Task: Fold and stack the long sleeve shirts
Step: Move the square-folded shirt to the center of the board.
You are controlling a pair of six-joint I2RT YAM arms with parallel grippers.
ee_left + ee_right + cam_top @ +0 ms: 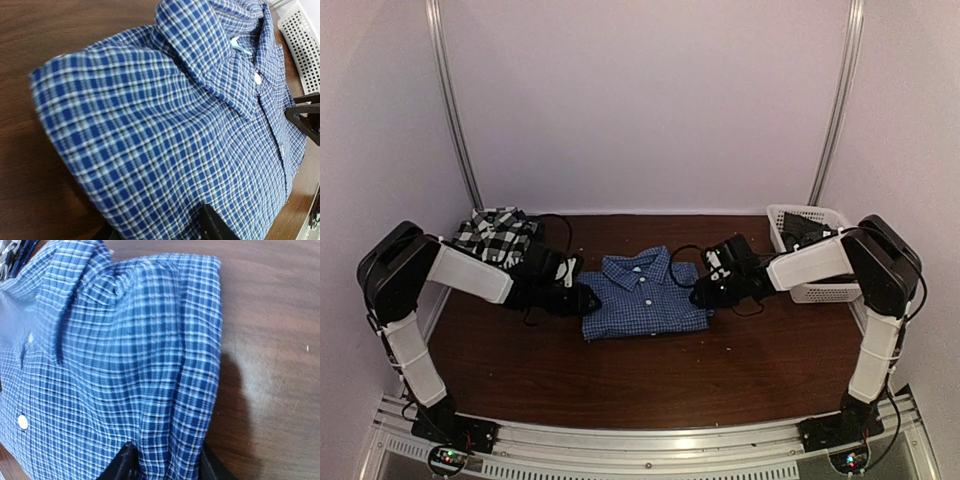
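Note:
The blue fine-check collared shirt [645, 295] lies folded, collar toward the back, in the middle of the table. My left gripper [582, 298] is at its left edge and my right gripper [705, 292] at its right edge. In the left wrist view the shirt [175, 125] fills the frame and its folded edge sits between the fingers of my left gripper [160, 232]. In the right wrist view the bunched fold of the shirt [125, 365] is pinched in my right gripper [165, 470]. A black-and-white plaid shirt [495, 235] lies folded at the back left. The navy lettered shirt is not in view.
A white perforated basket [817, 292] stands at the back right with dark cloth [807, 232] in it; its corner also shows in the left wrist view [300, 40]. The table [650, 380] is dark wood, with white walls on three sides.

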